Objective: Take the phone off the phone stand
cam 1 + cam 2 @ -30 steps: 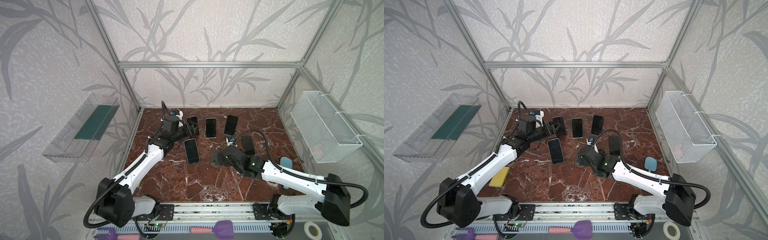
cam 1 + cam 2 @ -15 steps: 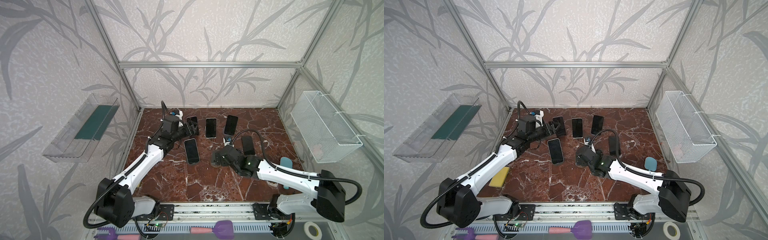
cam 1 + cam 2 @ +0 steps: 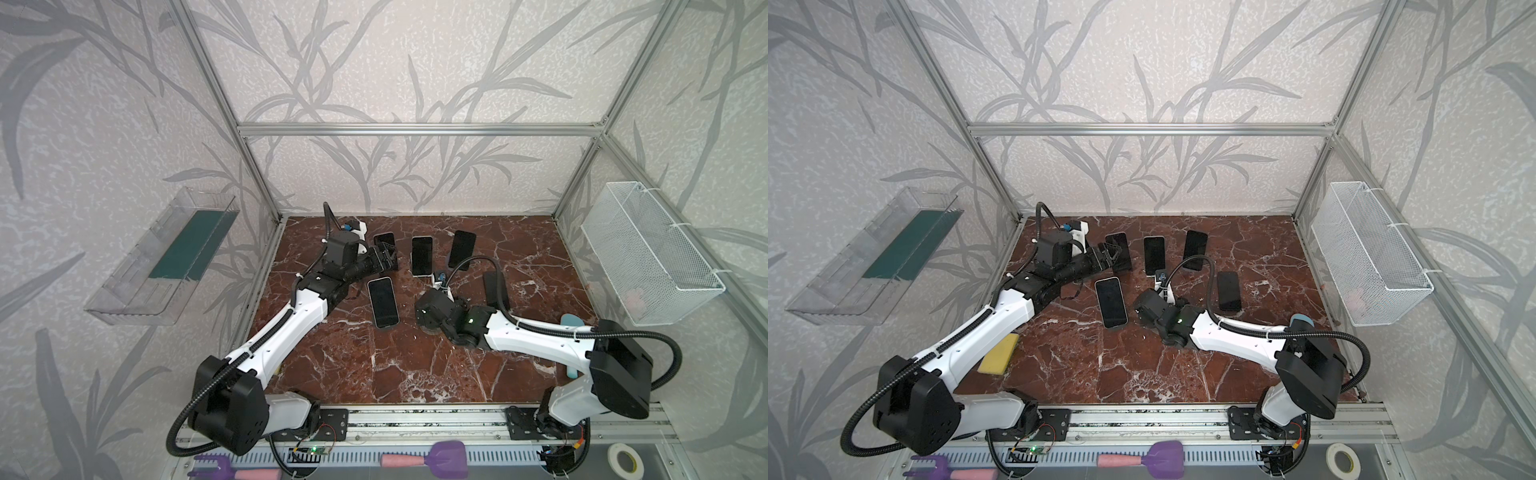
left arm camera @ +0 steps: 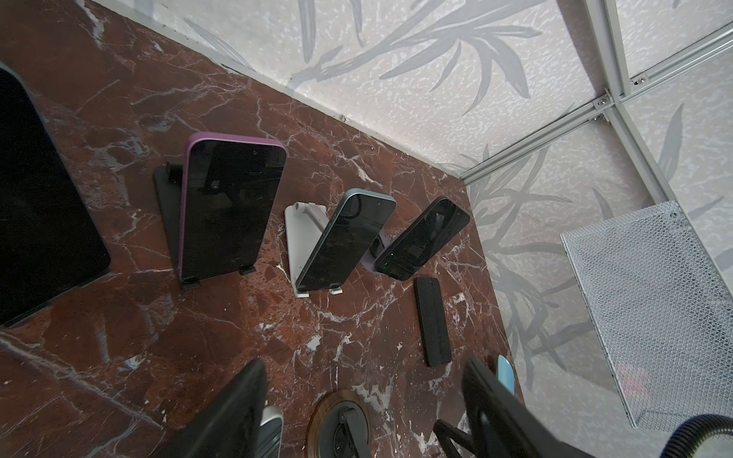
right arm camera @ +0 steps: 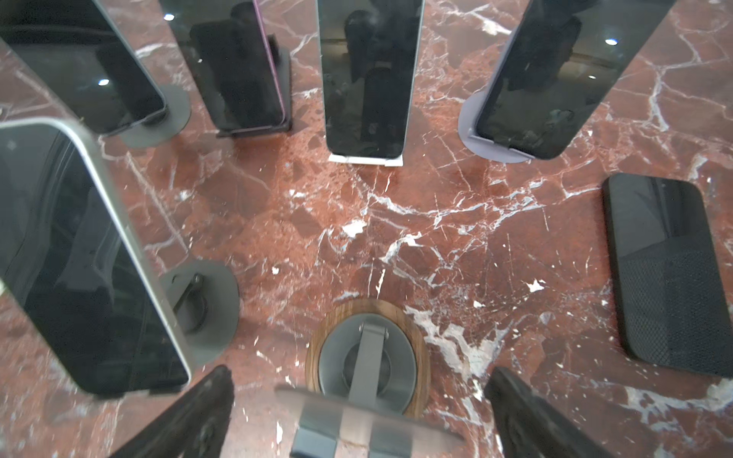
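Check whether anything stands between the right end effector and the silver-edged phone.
Nothing fills the gap to the silver-edged phone, but the open right end effector straddles the empty wood-based stand, its upright between the fingers.

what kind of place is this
Most likely a robot test cell, not a home: an aluminium frame with wallpapered panels, a left arm and right arm bolted to a rail, and phones propped on stands.

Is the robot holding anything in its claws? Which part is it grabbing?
Nothing is held. The left gripper and right gripper are open; the right one sits around the head of the empty phone stand.
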Robot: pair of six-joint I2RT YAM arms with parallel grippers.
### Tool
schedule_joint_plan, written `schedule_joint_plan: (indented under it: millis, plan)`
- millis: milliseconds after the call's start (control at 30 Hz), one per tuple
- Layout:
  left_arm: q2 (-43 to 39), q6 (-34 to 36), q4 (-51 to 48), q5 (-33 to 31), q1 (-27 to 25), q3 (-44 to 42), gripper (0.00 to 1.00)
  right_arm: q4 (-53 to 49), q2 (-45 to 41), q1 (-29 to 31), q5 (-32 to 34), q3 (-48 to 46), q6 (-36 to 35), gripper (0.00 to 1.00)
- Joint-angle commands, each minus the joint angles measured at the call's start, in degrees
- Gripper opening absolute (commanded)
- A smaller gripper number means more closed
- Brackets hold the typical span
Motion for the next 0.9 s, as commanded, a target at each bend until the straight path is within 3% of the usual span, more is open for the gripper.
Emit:
schedule_joint_plan:
  millis: [0, 167, 433, 867]
  plan:
    - [0.08, -1.18, 1.79, 1.11, -0.22, 0.22, 0.78, -3.22, 1.18, 0.24, 7.56, 1.75, 7.46, 0.99]
    - [-0.21, -1.40, 2.02, 1.42, -0.21, 0.21, 0.78, 3.16, 1.94, 0.39, 5.59, -1.02, 7.99, 0.95]
    - [-1.03, -1.25, 2.03, 1.17, -0.26, 0.12, 0.78, 5.26, 5.26, 0.40, 4.04, -1.82, 9.21, 0.86]
    - [-1.49, -0.91, 2.08, 1.15, -0.25, 0.21, 0.78, 8.07, 1.26, 0.40, 4.87, -4.88, 2.56, 0.68]
